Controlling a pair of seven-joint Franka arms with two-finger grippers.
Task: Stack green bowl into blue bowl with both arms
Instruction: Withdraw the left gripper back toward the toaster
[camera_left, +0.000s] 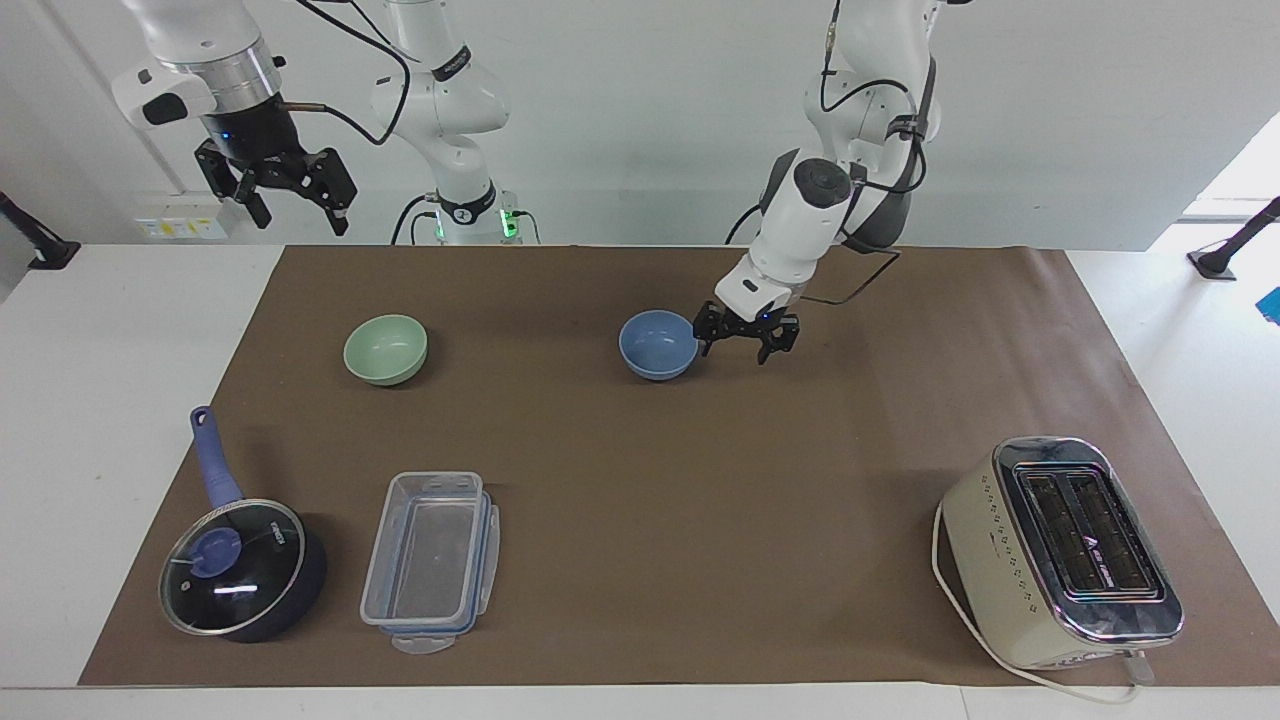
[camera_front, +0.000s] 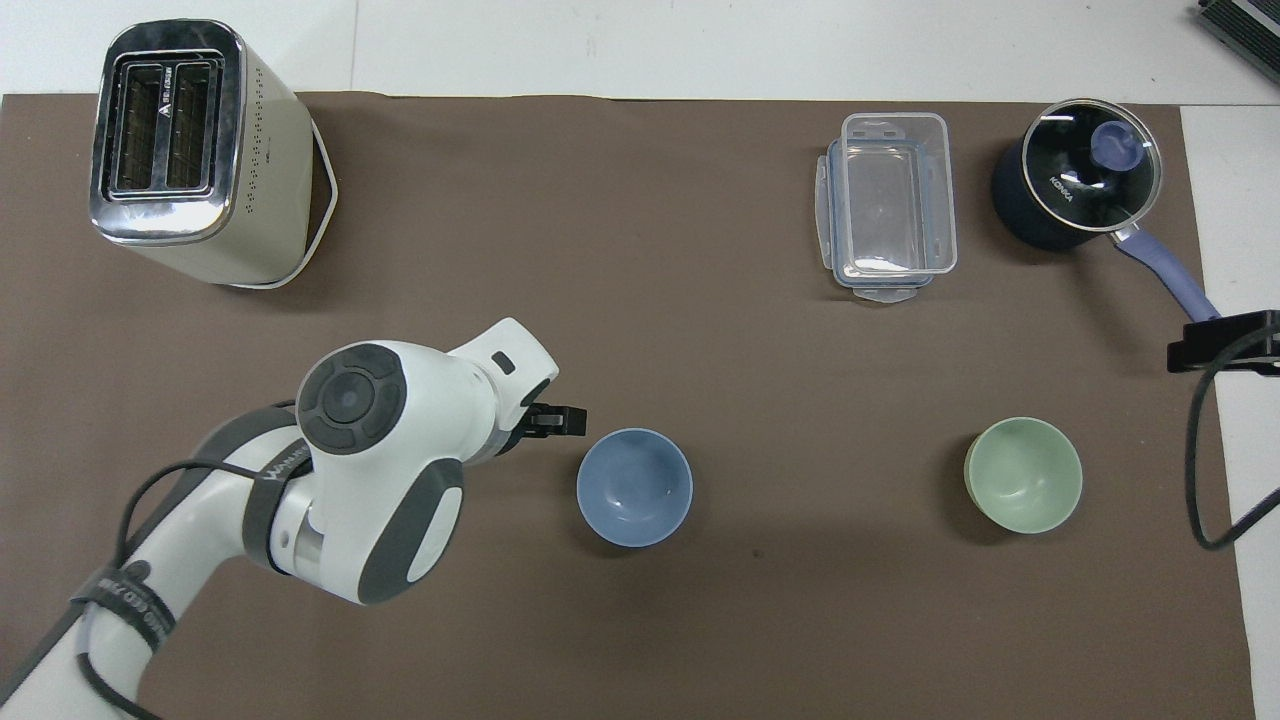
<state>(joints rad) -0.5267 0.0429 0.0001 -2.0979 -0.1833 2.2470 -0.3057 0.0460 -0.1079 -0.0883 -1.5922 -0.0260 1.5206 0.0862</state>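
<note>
While our left gripper (camera_left: 747, 349) hung with fingers apart just beside the small matte periwinkle-blue bowl (camera_left: 657, 344), touching nothing, our right gripper (camera_left: 291, 207) waited, also spread, above the table edge; the pale sage-green round bowl (camera_left: 386, 348) sat apart, toward the right arm's end.
</note>
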